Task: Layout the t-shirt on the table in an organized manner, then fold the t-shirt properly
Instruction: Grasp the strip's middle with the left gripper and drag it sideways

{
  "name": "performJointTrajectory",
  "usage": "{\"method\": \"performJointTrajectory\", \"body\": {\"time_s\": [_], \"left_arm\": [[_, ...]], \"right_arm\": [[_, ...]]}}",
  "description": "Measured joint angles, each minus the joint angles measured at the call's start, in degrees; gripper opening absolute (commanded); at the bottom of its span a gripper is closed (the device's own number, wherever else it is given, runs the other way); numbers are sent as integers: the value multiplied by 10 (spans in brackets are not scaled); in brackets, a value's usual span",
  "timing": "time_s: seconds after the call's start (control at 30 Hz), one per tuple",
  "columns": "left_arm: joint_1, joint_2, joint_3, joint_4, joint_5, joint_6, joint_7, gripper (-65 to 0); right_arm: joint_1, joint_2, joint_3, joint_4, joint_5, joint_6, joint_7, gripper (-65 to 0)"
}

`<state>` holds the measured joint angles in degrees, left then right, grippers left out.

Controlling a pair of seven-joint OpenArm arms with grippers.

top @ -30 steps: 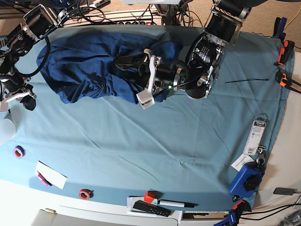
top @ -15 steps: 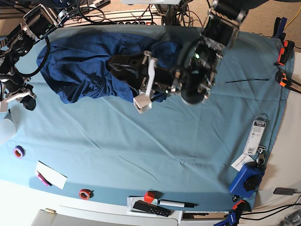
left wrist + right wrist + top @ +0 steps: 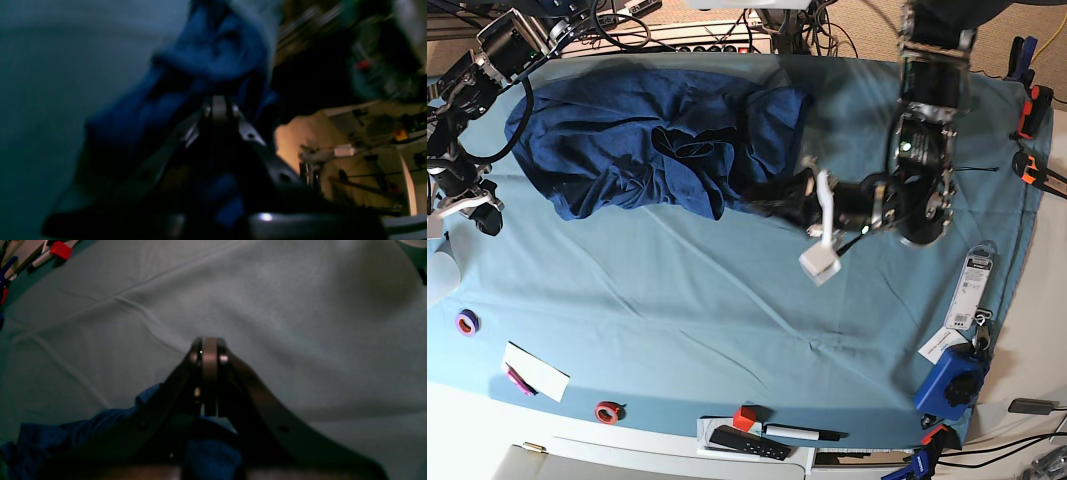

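Note:
The dark navy t-shirt (image 3: 617,140) lies crumpled across the back left of the teal-draped table (image 3: 727,300). My left gripper (image 3: 772,200) is at the shirt's right-hand edge. In the left wrist view this gripper (image 3: 218,106) is shut, with blue t-shirt fabric (image 3: 213,56) bunched at and beyond its tips. My right gripper (image 3: 482,215) hangs at the table's left edge, a little apart from the shirt. In the right wrist view that gripper (image 3: 209,346) is shut over bare table cloth (image 3: 300,306), and a bit of the t-shirt (image 3: 83,436) shows below its base.
Along the front edge lie a white card (image 3: 535,370), a purple ring (image 3: 467,322), a red ring (image 3: 607,411), a red block (image 3: 745,417), a black remote (image 3: 747,442) and a pen (image 3: 802,433). A blue clamp (image 3: 952,385), a packet (image 3: 975,290) and a black tie (image 3: 952,171) sit at the right.
My left arm has swung to the right, and its jaws have gone from open to shut at the shirt's right edge. The right arm has not moved.

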<state>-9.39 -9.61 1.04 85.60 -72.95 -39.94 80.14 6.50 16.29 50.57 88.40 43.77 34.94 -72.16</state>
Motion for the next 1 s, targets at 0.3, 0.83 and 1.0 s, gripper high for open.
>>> {"method": "performJointTrajectory", "body": {"time_s": [0.3,0.83,1.0], "left_arm": [[29,-1,1,0,83,0,-49,-650],[23,-9,0,22,224,0,-99,-650],[10,-9,0,22,252,0,-117,-650]], "right_arm": [[0,0,0,0,0,0,2,-650],[0,0,0,0,-1,0,2,-650],[0,0,0,0,-1,0,2,-650]]}}
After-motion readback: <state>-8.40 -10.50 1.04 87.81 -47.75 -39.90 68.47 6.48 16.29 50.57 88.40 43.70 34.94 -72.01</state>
